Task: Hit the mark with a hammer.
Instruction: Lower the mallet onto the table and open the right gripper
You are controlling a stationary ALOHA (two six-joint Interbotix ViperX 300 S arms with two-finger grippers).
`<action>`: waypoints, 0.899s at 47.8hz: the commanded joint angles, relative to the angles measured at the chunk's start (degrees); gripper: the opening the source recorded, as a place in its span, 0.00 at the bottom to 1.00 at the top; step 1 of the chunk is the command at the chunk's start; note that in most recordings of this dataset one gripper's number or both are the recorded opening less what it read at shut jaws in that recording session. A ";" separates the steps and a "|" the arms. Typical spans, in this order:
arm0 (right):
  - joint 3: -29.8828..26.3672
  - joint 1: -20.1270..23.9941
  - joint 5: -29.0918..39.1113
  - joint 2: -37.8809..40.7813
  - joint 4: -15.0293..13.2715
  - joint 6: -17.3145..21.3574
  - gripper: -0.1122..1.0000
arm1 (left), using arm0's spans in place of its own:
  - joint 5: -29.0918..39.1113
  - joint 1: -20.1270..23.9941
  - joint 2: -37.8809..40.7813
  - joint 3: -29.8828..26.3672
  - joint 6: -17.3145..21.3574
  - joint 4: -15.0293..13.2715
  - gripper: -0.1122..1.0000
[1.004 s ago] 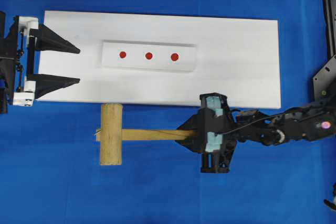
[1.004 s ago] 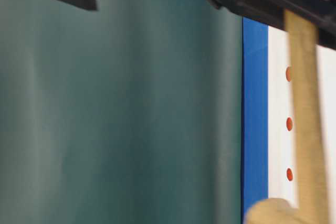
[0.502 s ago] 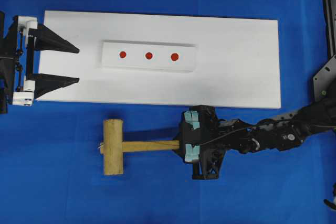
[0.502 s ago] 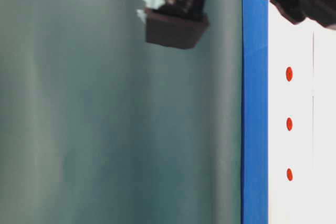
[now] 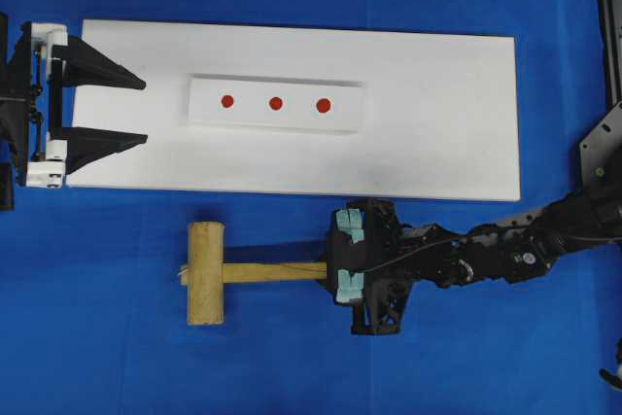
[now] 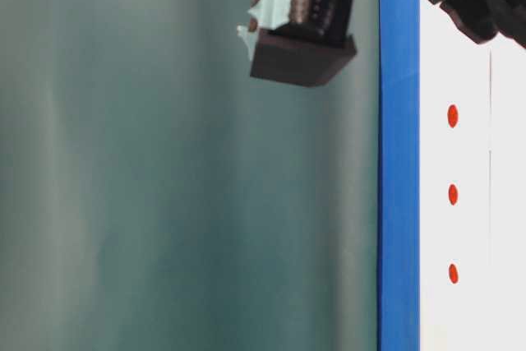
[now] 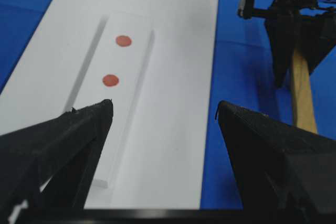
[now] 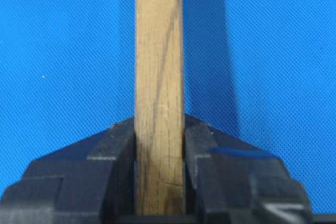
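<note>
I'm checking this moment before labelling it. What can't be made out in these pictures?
- Hammer head: cut off by the top edge in the right wrist view; hidden behind a finger of the left gripper in the left wrist view.
- Third red dot: same view, behind the other finger.
- Hammer: absent from the table-level view; a blurred teal surface fills most of it.
- Right gripper pads: handle covers them.

A board is laid across the upper middle of the table. A raised strip is set on the board, left of its centre, carrying three dots in a row; the mark is the rightmost. The hammer is placed off the board, beside its lower edge, head toward the table's left edge.
</note>
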 commanded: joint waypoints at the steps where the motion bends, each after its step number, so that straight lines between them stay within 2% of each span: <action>1: -0.88 0.00 0.09 -0.09 0.00 -0.09 0.17 | -0.35 0.18 0.00 -0.44 0.09 0.00 0.79; 19: -1.23 0.09 1.14 1.41 0.09 0.09 0.18 | -0.35 0.18 0.00 -0.35 -0.26 -0.09 0.79; 23: -1.14 0.18 0.97 1.32 0.09 0.26 0.31 | -0.35 0.18 0.00 -0.35 -0.44 0.00 0.79; 34: -0.88 0.18 -0.88 1.05 0.09 0.44 0.84 | -0.35 0.18 -0.53 -0.26 -0.70 -0.09 0.79; 36: -0.88 0.18 -0.88 0.88 0.09 0.44 0.87 | -0.35 0.18 -0.62 -0.18 -0.70 -0.09 0.79; 43: -0.70 0.18 -0.79 -1.49 0.09 0.26 0.82 | 0.35 0.18 -1.58 0.00 -0.88 -0.18 0.79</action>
